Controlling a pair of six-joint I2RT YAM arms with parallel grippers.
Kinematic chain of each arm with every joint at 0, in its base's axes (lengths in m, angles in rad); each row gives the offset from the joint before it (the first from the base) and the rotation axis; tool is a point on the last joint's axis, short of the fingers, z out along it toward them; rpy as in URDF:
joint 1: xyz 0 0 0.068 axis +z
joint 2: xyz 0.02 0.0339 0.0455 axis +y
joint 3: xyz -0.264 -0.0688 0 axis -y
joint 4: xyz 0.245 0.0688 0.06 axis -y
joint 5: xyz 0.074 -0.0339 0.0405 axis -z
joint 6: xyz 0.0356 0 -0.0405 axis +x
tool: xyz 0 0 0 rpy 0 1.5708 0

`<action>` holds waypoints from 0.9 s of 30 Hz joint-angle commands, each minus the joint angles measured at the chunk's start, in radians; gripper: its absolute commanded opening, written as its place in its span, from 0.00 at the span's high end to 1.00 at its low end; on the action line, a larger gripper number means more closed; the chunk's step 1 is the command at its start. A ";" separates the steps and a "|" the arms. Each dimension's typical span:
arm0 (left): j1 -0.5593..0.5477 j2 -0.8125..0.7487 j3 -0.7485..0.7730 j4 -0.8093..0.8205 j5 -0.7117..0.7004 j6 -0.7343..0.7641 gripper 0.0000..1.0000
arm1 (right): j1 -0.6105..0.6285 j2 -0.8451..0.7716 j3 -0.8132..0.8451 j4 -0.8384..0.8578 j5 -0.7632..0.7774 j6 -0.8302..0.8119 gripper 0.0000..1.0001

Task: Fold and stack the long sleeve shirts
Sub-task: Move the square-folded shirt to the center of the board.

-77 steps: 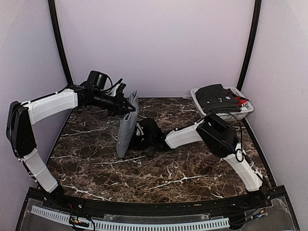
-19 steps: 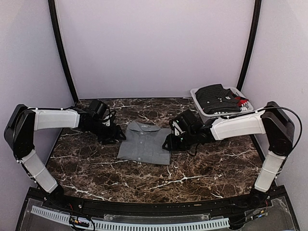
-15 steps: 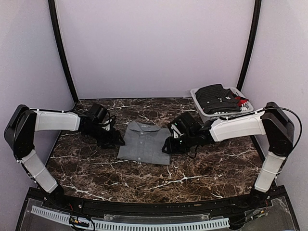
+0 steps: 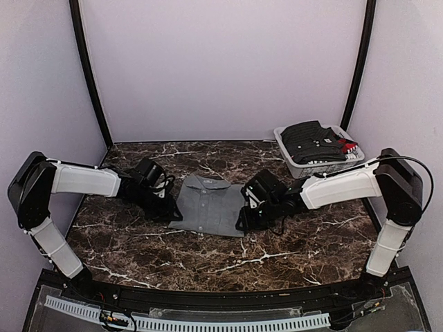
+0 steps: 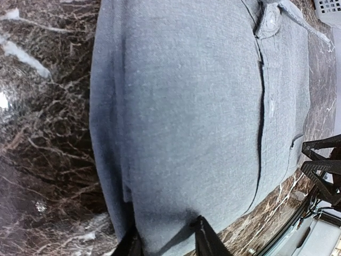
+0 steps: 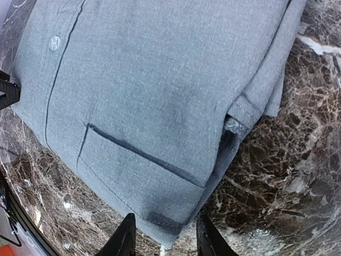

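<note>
One long sleeve shirt (image 4: 208, 206), plain grey and buttoned, lies folded flat in the middle of the table with its collar toward the back. My left gripper (image 4: 173, 211) sits low at its near-left edge. In the left wrist view the grey cloth (image 5: 192, 117) fills the middle of the frame, and the left gripper (image 5: 168, 240) straddles its hem with the jaws apart and the cloth unbunched. My right gripper (image 4: 242, 218) is at the shirt's near-right corner. In the right wrist view that corner of the shirt (image 6: 160, 106) lies between the parted jaws of the right gripper (image 6: 164, 237).
A white basket (image 4: 349, 160) stands at the back right, holding dark folded clothes (image 4: 311, 138) and something red (image 4: 350, 146). Dark marble table (image 4: 208, 256) shows in front of the shirt. Black frame posts rise at both back corners.
The shirt, held upright earlier, now lies flat and folded. Over the last half second both grippers slid nearer, the left one also inward, onto its near corners, with their jaws narrowing.
</note>
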 commanded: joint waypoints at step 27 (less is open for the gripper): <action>-0.178 -0.183 -0.100 -0.114 -0.190 -0.181 0.62 | 0.023 -0.214 -0.250 -0.081 0.029 0.019 0.85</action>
